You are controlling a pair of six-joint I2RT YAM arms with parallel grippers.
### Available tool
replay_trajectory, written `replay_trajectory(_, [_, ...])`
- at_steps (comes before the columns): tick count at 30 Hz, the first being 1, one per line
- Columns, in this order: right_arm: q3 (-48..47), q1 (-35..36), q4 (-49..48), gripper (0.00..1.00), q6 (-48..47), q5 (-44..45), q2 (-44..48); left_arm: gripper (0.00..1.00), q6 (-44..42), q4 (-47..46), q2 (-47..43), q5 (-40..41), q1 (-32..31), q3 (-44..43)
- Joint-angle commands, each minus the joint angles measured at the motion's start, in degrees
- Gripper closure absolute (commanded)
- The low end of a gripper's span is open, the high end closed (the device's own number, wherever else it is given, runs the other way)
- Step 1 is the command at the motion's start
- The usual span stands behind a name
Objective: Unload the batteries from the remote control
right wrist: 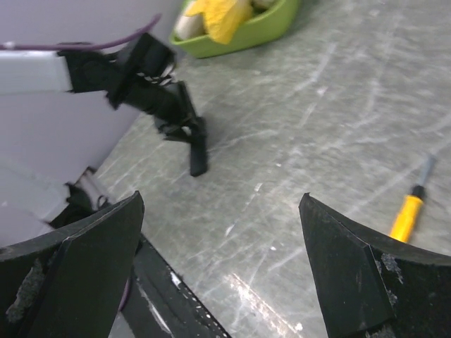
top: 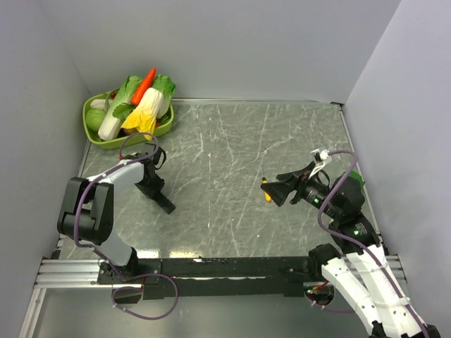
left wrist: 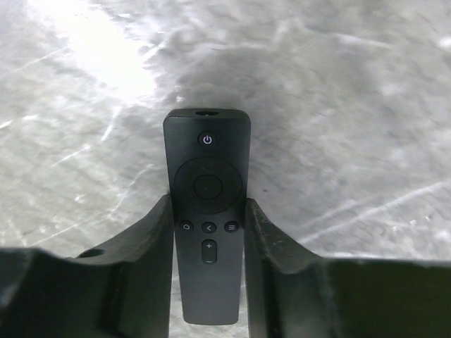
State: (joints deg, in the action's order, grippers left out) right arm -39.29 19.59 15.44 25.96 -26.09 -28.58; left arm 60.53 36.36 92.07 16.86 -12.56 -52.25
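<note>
remote: slim black bar, keys up, top end out past fingers, low over tabletop | marks: power icon, round pad, three small keys, plus key | left hand: clamped on remote's long sides | right hand: wide, holding nothing

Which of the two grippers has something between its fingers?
The left gripper: the remote control is clamped between its fingers, button side facing the wrist camera. The right gripper stands wide open with nothing in it.
</note>
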Motion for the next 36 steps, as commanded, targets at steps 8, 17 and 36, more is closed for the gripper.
replay_trajectory(8, [9.41,8.24,-18.42,0.02,6.13,-7.41,-2.96,0.92,-6.74,-22.18,-12.25,-22.81,0.08,12.58])
replay_trajectory(17, [9.76,20.3,-30.64,0.04,6.82,-1.52,-20.27,0.91,-4.64,-46.72,-30.09,-45.06,0.08,23.76])
replay_trajectory(36, [-5.63,31.73,-45.72,0.1,14.73,-4.22,-52.54,0.92,6.43,-73.15,-38.02,-56.05,-0.8,33.52])
